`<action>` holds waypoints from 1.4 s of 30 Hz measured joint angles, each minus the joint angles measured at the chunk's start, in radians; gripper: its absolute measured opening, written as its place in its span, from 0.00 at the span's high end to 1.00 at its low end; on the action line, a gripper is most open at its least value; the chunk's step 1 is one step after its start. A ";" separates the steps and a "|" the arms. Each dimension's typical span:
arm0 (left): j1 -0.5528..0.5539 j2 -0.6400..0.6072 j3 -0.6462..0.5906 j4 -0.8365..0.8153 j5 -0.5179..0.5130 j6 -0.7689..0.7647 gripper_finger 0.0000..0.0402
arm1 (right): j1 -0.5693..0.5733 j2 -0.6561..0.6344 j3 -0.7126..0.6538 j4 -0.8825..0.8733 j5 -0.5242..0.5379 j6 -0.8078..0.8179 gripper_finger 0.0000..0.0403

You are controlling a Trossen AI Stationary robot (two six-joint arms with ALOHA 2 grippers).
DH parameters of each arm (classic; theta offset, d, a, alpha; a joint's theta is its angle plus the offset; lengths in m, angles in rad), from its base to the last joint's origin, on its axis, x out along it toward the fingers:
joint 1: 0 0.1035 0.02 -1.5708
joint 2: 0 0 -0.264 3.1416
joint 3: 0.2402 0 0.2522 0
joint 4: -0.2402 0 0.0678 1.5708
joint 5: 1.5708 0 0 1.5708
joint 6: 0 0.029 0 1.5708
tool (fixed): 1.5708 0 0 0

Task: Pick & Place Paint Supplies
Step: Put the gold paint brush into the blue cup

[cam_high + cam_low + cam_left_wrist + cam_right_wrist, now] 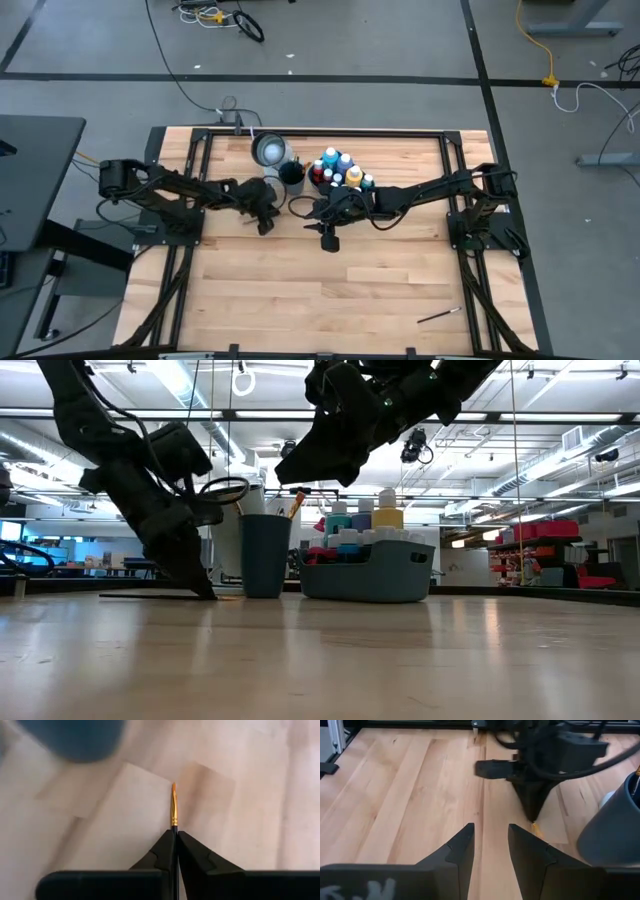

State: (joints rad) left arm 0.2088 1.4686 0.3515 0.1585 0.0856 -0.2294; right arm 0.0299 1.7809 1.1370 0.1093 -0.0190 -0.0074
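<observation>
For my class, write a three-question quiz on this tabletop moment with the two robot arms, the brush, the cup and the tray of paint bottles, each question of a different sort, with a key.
1. True or false: the left gripper has its fingers shut on a brush lying on the table.
2. Multiple choice: the paint bottles stand in A) the dark blue cup, B) the tray, C) the right gripper.
3. Fill in: the right gripper's fingers are ____ and hold nothing.

Key: 1 true; 2 B; 3 open.
</observation>
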 joint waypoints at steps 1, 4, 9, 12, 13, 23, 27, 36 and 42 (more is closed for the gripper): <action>-0.027 0.000 0.000 0.004 -0.014 -0.010 0.94 | 0.000 0.000 0.000 0.000 0.000 0.000 0.70; -0.114 0.001 -0.003 0.021 -0.069 -0.060 0.93 | 0.000 0.000 0.000 0.000 0.000 0.000 0.70; -0.257 0.007 -0.009 0.067 -0.232 -0.130 0.94 | 0.000 0.000 0.000 0.000 0.000 0.000 0.70; -0.317 0.009 -0.013 0.112 -0.289 -0.135 0.95 | 0.000 0.000 0.000 0.000 0.000 0.000 0.70; -0.331 0.010 -0.013 0.128 -0.294 -0.138 0.95 | 0.000 0.000 0.000 0.000 0.000 0.000 0.70; -0.390 0.011 -0.013 0.294 -0.390 -0.182 0.96 | 0.000 0.000 0.000 0.006 0.001 0.000 0.70; -0.391 0.010 -0.011 0.405 -0.420 -0.149 0.96 | 0.000 0.000 0.000 0.008 0.003 0.000 0.70; -0.389 0.008 -0.010 0.501 -0.595 -0.099 0.96 | 0.000 0.000 0.000 -0.022 0.003 0.000 0.70; -0.388 -0.040 -0.009 0.615 -0.798 -0.038 0.99 | 0.000 0.000 0.000 -0.097 0.003 -0.001 0.70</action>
State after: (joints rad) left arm -0.1787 1.4286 0.3428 0.7739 -0.7120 -0.2679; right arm 0.0299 1.7805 1.1370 0.0128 -0.0158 -0.0082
